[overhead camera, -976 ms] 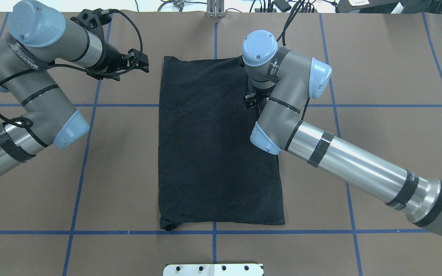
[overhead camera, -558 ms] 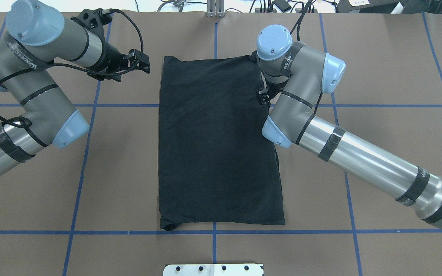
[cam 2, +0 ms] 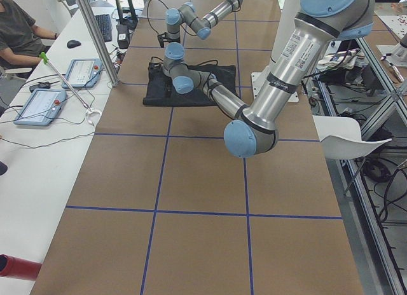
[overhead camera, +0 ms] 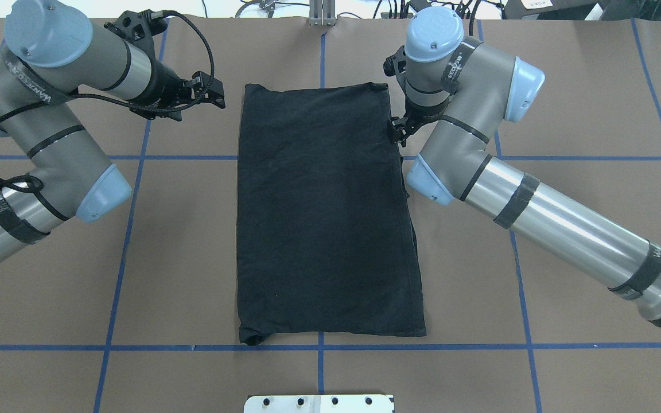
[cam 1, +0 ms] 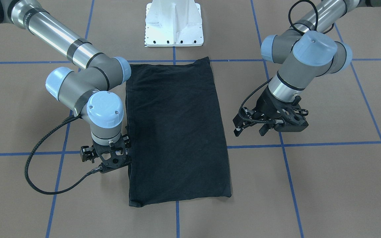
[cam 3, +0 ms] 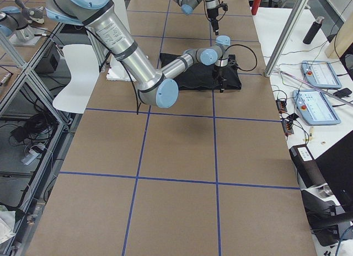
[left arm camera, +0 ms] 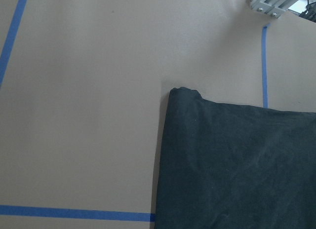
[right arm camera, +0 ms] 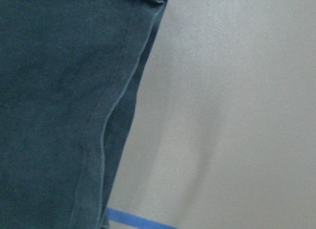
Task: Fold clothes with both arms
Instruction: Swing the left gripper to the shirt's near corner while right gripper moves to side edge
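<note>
Your right gripper [overhead camera: 397, 132] has slid off the black T-shirt [overhead camera: 325, 218], folded flat on the tabletop [overhead camera: 181, 241], to its far-right edge, its jaws open; the left gripper [cam 1: 250, 131] waits beside the shirt with jaws spread, so the next fold seems due.

Brown table cover [overhead camera: 181, 258] w/ blue tape grid [overhead camera: 193, 157]; 2 tablets [cam 2: 39, 106] on side bench [cam 2: 38, 161]; white chair [cam 2: 350, 145].

Brown table [overhead camera: 193, 258], blue tape grid [overhead camera: 181, 157]; folded black T-shirt [overhead camera: 325, 218] flat at centre
</note>
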Motion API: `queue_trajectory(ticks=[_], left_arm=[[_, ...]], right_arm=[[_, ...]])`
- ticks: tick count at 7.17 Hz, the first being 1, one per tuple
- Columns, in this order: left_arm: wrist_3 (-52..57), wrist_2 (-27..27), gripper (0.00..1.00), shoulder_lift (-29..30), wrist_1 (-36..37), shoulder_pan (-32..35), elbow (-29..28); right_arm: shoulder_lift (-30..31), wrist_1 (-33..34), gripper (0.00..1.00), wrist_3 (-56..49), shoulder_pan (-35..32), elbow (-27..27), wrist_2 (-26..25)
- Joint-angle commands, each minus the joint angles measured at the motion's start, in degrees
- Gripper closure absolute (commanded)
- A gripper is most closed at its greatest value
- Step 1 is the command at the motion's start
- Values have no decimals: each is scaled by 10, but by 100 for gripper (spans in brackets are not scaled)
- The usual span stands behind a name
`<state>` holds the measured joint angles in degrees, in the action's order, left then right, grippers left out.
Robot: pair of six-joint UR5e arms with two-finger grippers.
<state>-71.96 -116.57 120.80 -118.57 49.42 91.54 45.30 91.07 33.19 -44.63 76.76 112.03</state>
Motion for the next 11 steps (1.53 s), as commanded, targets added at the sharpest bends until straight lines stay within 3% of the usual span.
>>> queue_trajectory(ticks=[1,3,5,7,8,11], left_arm=[[-8,-3,0,-33,-28,-5,35],[-70,-28,0,-64,-99,-32,43],[-182,-20,0,-103,-189,-99,50],[-236,16,0,-149,-191,-168,100],[-270,35,0,-166,-191,-205,113],[-353,81,0,-166,-206,-295,114]], right_arm=[[39,-1,0,90,1,106,63],[104,-8,0,171,8,205,81],[152,-91,0,278,28,253,84],[229,-284,0,367,45,254,86],[243,-321,0,391,46,255,89],[239,-323,0,413,46,263,103]])
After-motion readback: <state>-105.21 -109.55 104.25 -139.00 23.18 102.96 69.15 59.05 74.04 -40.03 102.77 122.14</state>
